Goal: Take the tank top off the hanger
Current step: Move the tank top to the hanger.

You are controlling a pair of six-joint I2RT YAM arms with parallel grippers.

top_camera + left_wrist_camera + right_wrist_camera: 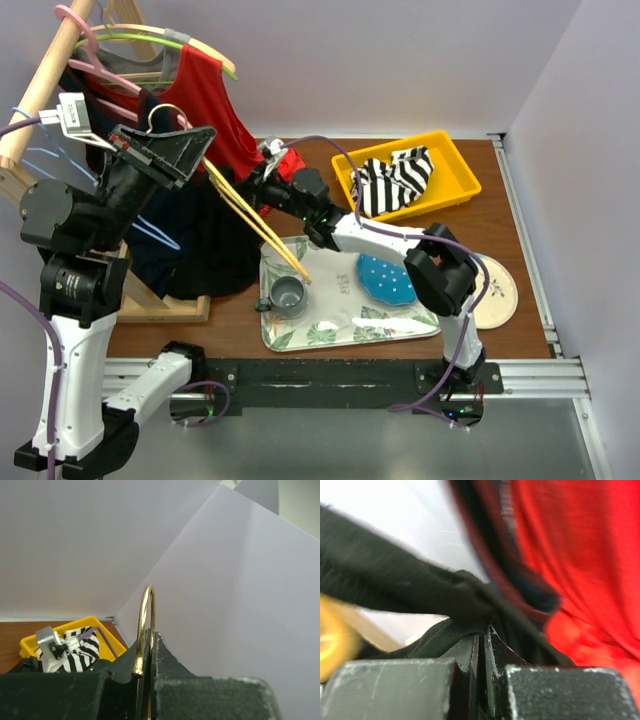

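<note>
Ana: Closest to the lens, the left gripper (150,652) has its jaws pressed together on the pale wooden hanger (145,615), right at the base of its gold metal hook. Why there?
Ben: Holding the hook fixes the hanger in the air, tilted and clear of the wooden clothes rack (40,85), so cloth can slide off an arm without everything swinging
Ana: And the right gripper (482,637)?
Ben: Closed as well, pinching a fold of the black tank top (425,597) between its tips, just beside the red garment (215,105) hanging on the rack
Ana: Where is the tank top overall?
Ben: From above it droops as a dark mass below the left gripper, in front of the rack. One hanger arm slants bare toward the leaf-patterned tray (330,330); whether a strap sits on the other, I cannot tell
Ana: So the pinch is for pulling?
Ben: I'd judge so: one side anchors, the other draws the cloth away
</note>
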